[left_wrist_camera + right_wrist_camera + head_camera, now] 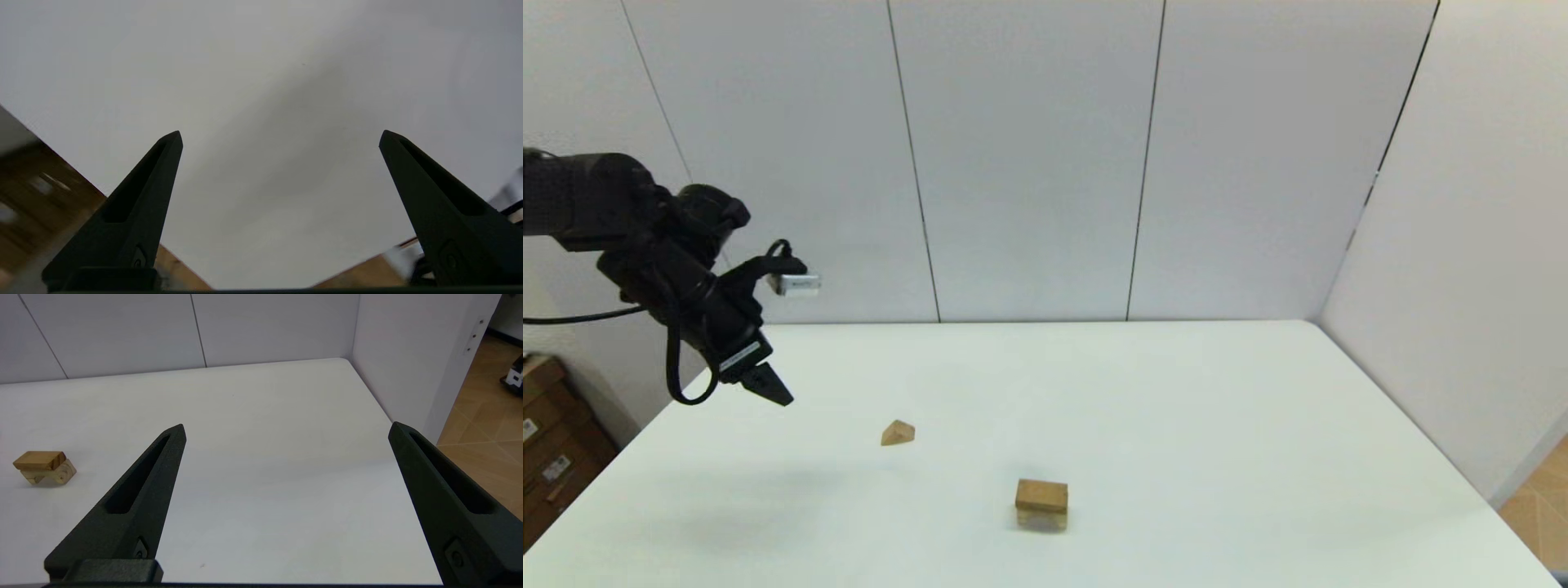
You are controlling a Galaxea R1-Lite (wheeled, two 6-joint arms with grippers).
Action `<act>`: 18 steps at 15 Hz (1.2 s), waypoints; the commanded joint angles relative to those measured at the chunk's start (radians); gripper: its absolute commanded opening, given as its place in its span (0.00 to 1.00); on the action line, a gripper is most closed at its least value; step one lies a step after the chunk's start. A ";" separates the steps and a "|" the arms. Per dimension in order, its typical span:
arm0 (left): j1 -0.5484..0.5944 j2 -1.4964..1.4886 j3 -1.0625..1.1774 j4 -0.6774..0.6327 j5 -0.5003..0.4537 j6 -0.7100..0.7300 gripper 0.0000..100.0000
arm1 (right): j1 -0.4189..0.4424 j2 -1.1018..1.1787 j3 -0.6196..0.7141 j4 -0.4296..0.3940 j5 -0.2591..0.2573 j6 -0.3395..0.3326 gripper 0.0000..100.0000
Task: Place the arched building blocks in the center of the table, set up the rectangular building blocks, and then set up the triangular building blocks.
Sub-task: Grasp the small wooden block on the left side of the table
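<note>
three wooden blocks sat on the white desk (1176, 408). the rectangular block (1041, 495) lay flat on top of the arched block (1041, 518), the two stacked near the middle of the desk toward its front edge. the triangular block (898, 433) rested alone on the desk, off to the stack's left and a little farther back, well apart from it. the left gripper (768, 390) hung in the air above the desk's left edge, tilted downward, its fingers (143, 192) spread wide with nothing between them. the right gripper (286, 428) hovered over the right side of the desk, its fingers (139, 490) also wide apart and holding nothing, the stack well off to one side.
</note>
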 commanded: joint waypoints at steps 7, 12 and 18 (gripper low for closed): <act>-0.144 0.367 -0.281 0.129 0.124 0.344 1.00 | 0.000 0.000 0.000 0.000 0.000 0.001 1.00; -0.181 0.401 -0.281 0.129 0.112 0.339 1.00 | 0.000 0.000 0.000 0.000 0.000 0.001 1.00; -0.225 0.427 -0.281 0.071 0.103 0.330 1.00 | 0.000 0.000 0.000 0.000 0.000 0.001 1.00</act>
